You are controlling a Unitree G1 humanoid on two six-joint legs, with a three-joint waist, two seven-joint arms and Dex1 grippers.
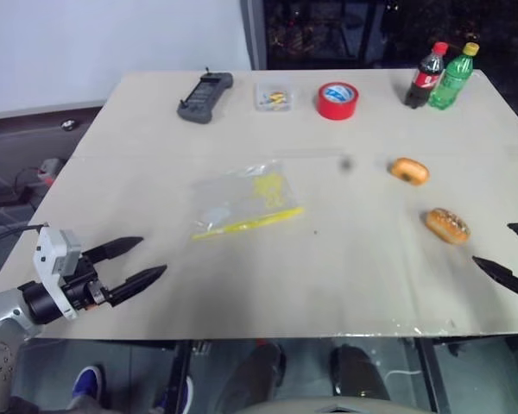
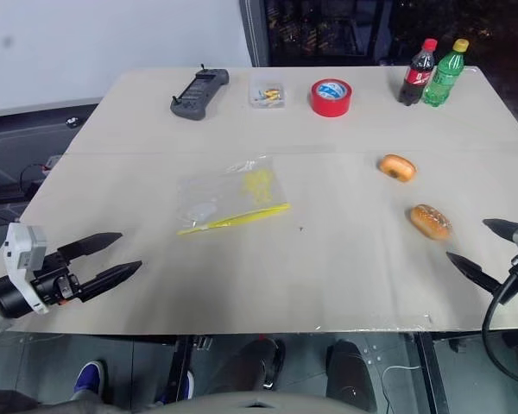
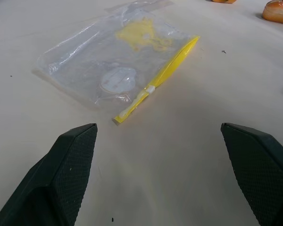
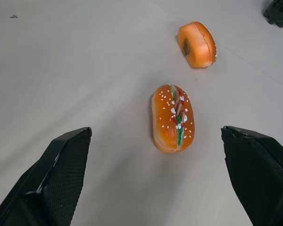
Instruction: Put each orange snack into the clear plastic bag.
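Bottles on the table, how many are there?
2, standing side by side at the table's far right corner: a dark cola bottle with a red cap, and a green bottle to its right.

Right tool [image 1: 511, 252] cut by frame edge; small clear box [image 1: 273, 96] contents too small to tell.

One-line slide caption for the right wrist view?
Open right gripper facing the speckled orange snack on the table, the smooth one beyond.
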